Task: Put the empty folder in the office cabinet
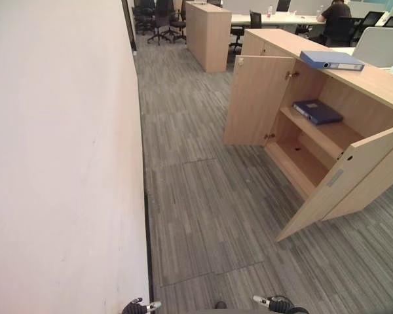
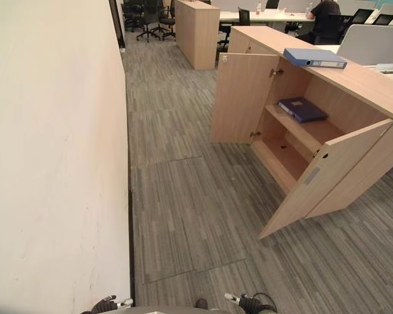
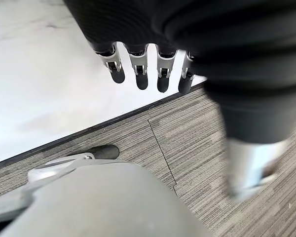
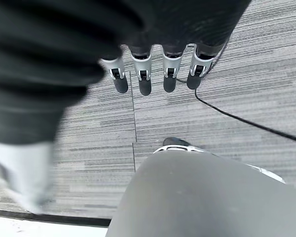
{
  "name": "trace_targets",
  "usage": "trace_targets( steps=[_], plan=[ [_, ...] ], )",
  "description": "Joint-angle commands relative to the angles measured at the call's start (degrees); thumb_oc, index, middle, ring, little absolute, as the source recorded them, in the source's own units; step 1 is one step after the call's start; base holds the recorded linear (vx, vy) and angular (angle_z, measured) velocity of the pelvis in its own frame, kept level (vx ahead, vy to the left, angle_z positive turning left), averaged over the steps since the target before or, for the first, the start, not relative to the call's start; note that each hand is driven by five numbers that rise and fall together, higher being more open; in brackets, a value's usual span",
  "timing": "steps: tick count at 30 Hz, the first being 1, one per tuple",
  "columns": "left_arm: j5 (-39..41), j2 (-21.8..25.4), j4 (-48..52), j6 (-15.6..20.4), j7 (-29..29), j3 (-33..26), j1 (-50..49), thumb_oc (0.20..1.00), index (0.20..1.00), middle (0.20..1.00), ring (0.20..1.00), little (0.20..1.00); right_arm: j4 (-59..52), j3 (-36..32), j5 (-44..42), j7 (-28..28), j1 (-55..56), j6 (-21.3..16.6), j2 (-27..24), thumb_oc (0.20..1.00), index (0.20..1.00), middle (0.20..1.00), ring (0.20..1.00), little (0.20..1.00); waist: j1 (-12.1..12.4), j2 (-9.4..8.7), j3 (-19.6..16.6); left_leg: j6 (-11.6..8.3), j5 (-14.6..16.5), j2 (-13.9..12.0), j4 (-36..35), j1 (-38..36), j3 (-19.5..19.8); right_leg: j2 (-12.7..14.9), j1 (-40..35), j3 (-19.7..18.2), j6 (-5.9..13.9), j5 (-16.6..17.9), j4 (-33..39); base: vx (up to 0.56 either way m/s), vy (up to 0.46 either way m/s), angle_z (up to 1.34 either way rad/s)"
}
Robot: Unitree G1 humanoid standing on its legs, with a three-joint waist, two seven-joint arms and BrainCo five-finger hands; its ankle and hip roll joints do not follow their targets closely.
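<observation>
A light-wood office cabinet (image 1: 373, 85) stands to my right with both doors swung open. On its top lies a light blue folder (image 1: 332, 60). A dark blue folder (image 1: 318, 111) lies flat on the upper shelf inside; the lower shelf (image 1: 295, 160) is bare. My left hand (image 1: 136, 307) and right hand (image 1: 278, 304) hang low at the view's bottom edge, far from the cabinet. In the wrist views the left hand's fingers (image 3: 140, 69) are straight in front of the white wall and the right hand's fingers (image 4: 153, 71) are straight over grey carpet; both hold nothing.
A white wall (image 1: 59, 163) runs close along my left. The cabinet's near door (image 1: 344, 183) juts out over the carpet, and its far door (image 1: 257, 98) stands open too. At the back are another wooden cabinet (image 1: 208, 33), office chairs (image 1: 158, 16) and a seated person (image 1: 334, 13).
</observation>
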State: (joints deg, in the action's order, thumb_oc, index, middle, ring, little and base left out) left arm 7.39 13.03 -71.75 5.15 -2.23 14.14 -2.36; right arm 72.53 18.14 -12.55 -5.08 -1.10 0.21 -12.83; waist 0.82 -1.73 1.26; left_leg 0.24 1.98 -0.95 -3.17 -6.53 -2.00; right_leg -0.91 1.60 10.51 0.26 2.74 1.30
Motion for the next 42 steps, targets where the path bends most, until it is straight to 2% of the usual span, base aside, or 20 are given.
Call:
trace_targets(
  steps=[1,10,19,35,42],
  plan=[
    [2.16,-1.44,-0.23,1.76,-0.18,0.04,2.7,1.0,1.0,1.0,1.0,1.0,1.17,2.21,-3.09,-0.85,-2.96,-1.13,3.8,1.0,1.0,1.0,1.0,1.0,0.11,-1.18,1.88,1.13,-0.64,5.51,-1.83,0.68,-2.54,2.54,-6.87,0.3,4.77,0.4,3.7,0.0,0.0,0.0],
    [0.7,-1.33,-0.35,1.8,-1.41,0.38,2.75,1.0,1.0,1.0,1.0,1.0,0.52,3.24,-2.27,-0.8,-2.57,-1.03,3.84,1.0,1.0,1.0,1.0,1.0,0.2,-1.25,2.32,0.92,-0.54,5.33,-1.83,0.37,-2.21,2.18,-7.08,0.58,4.57,-0.1,3.7,0.01,-0.02,0.0],
    [0.9,-1.53,-1.49,1.24,-0.28,0.83,2.7,1.0,1.0,1.0,1.0,1.0,-0.11,5.09,-0.63,-1.38,-2.63,-0.55,3.84,1.0,1.0,1.0,1.0,1.0,0.29,-1.08,2.36,1.06,-0.04,5.11,-1.83,-0.35,-2.46,1.62,-7.33,-0.22,4.46,-0.43,3.7,0.02,-0.033,-0.04],
    [-4.73,-1.8,-2.45,0.72,-0.11,4.09,3.25,1.0,1.0,1.0,1.0,1.0,-0.3,5.99,1.23,-1.55,-2.44,-0.21,3.6,1.0,1.0,1.0,1.0,1.0,-0.43,-0.58,2.43,1.13,0.4,4.99,-1.83,-0.79,-2.63,1.17,-7.39,-0.63,4.32,-0.69,3.7,0.0,-0.002,-0.02],
    [-8.48,-2.05,-4.24,-0.36,-2.08,5.26,3.25,1.0,1.0,1.0,1.0,1.0,-2.62,4.92,2.9,2.08,-2.65,-0.99,2.3,1.0,1.0,1.0,1.0,1.0,-1.32,-0.23,2.65,1.04,0.76,4.84,-1.83,-1.02,-2.77,0.95,-7.5,-1.11,4.17,-1.04,3.7,0.0,0.0,0.0]
  ],
)
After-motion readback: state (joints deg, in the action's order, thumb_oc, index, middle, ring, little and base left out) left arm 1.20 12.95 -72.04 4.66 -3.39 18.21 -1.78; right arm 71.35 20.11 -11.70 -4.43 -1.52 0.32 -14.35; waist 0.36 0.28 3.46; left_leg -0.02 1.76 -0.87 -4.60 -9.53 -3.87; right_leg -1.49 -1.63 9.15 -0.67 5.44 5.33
